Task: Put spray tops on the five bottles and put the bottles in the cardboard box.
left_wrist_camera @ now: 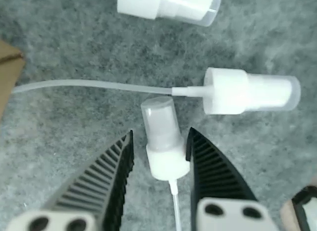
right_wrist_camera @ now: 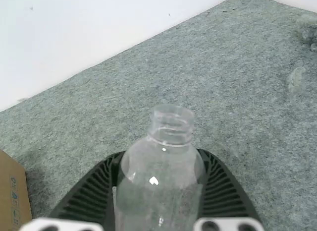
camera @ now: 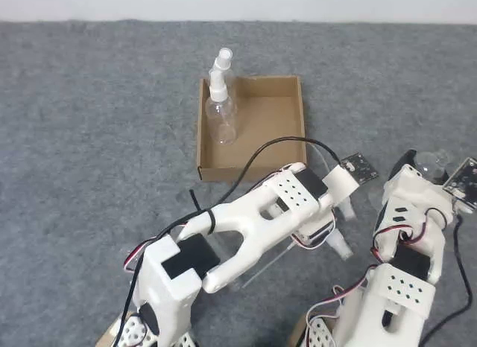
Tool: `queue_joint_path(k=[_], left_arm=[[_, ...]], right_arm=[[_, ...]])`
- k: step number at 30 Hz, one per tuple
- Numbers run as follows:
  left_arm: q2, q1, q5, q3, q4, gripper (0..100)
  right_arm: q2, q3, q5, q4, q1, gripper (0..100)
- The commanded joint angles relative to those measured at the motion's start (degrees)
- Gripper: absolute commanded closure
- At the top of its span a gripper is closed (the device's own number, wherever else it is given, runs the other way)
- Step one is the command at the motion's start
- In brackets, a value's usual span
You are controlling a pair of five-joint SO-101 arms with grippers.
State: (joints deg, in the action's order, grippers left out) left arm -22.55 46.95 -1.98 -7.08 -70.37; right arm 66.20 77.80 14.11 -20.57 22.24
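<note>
In the left wrist view my left gripper [left_wrist_camera: 159,134] is open, low over the carpet. A white spray top [left_wrist_camera: 162,142] with a clear cap lies between its fingers, close to one finger and apart from the other. A second spray top [left_wrist_camera: 247,90] with a long thin tube lies just beyond, and a third [left_wrist_camera: 168,5] farther off. My right gripper [right_wrist_camera: 161,156] is shut on a clear bottle [right_wrist_camera: 161,176] with an open neck, held upright. In the high view this bottle [camera: 432,162] is right of the cardboard box [camera: 252,80]. Two capped bottles [camera: 222,112] stand in the box's far left corner.
Grey carpet covers the whole table. The left arm [camera: 298,194] stretches across the box's near right corner, with a black cable arching over it. A corner of the box [left_wrist_camera: 10,67] shows in the left wrist view. A white wall [right_wrist_camera: 74,32] stands behind the carpet.
</note>
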Motion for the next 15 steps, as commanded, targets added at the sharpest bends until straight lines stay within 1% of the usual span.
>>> queue_joint_path(k=[1,8,15], left_arm=[[0.97,0.26,0.00,3.12,-1.23,84],[0.97,0.26,0.09,3.12,-3.16,84],[0.88,0.26,0.09,2.95,-3.16,84]], right_arm=[[1.89,-2.73,0.70,1.63,0.40,93.2],[1.89,-2.81,0.70,1.63,0.40,93.2],[1.89,-2.73,0.62,1.63,-0.57,93.2]])
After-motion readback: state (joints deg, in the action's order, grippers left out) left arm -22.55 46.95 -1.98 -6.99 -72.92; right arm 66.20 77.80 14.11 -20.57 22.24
